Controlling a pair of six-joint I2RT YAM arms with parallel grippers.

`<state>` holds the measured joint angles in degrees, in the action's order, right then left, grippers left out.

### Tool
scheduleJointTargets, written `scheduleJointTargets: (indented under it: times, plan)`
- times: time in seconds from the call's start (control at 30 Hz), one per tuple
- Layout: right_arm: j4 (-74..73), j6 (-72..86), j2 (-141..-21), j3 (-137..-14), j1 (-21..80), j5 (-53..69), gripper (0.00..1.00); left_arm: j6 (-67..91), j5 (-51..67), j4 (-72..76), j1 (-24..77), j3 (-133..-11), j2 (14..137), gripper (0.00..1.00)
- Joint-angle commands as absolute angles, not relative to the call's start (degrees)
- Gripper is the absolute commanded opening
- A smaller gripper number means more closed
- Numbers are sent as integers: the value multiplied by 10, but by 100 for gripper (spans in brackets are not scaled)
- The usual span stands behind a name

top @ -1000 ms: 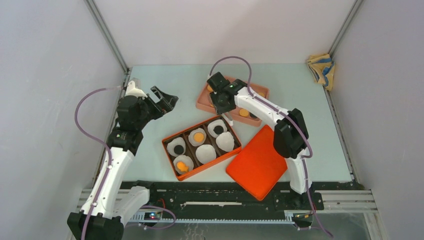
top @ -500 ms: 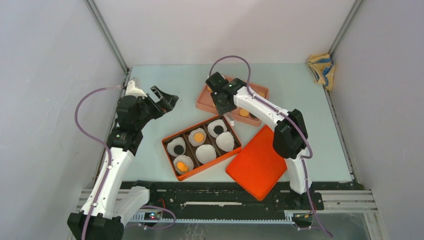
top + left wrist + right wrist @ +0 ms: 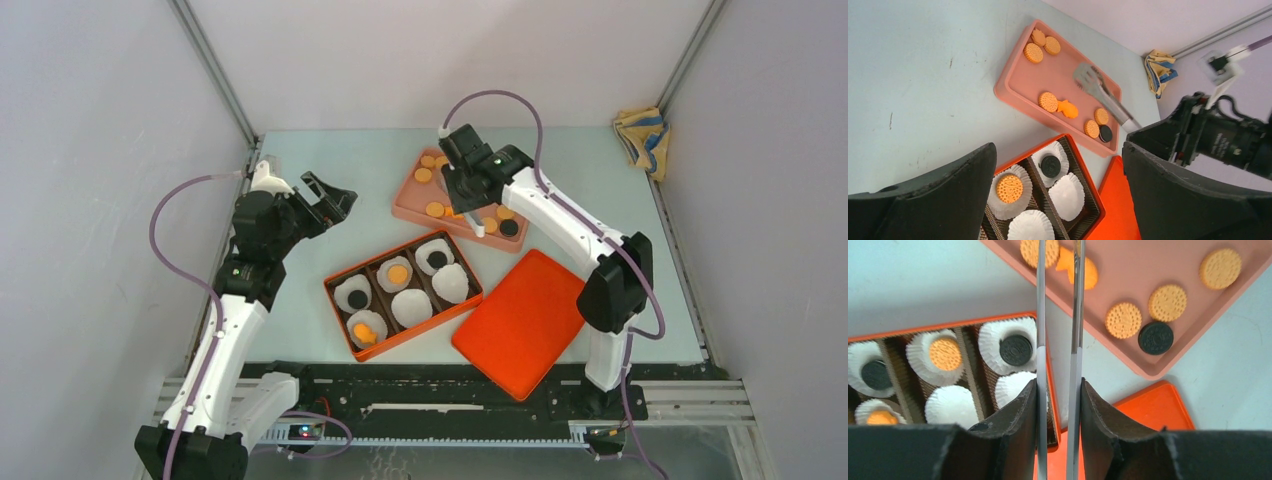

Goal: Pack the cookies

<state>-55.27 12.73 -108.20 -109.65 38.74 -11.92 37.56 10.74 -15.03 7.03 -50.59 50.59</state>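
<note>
You are in a robotics lab cell; plain grey panels (image 3: 90, 150) in aluminium struts (image 3: 212, 70) close off the pale table (image 3: 340, 165) ahead of and to both sides of your right fingers (image 3: 1015, 415); the arm bases (image 3: 190, 445) bolt to a slotted rail (image 3: 450, 408) behind them; purple cables (image 3: 492, 94) loop loose; a crumpled cloth (image 3: 640, 135) sits far to their right.
</note>
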Motion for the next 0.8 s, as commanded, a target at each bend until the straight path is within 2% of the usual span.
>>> scheduleJointTargets:
  times: [0.0,0.2,0.33,0.77]
  plan:
    - [-544,140,-1063,-1034,389,-128,34,372,116,-134,65,-532,501,100]
    - [-525,152,-996,-929,392,-121,35,377,126,-131,65,-531,507,100]
    - [-516,151,-975,-893,393,-134,48,386,133,-122,65,-525,507,100]
    - [-527,138,-1017,-915,385,-149,50,389,132,-120,65,-519,498,100]
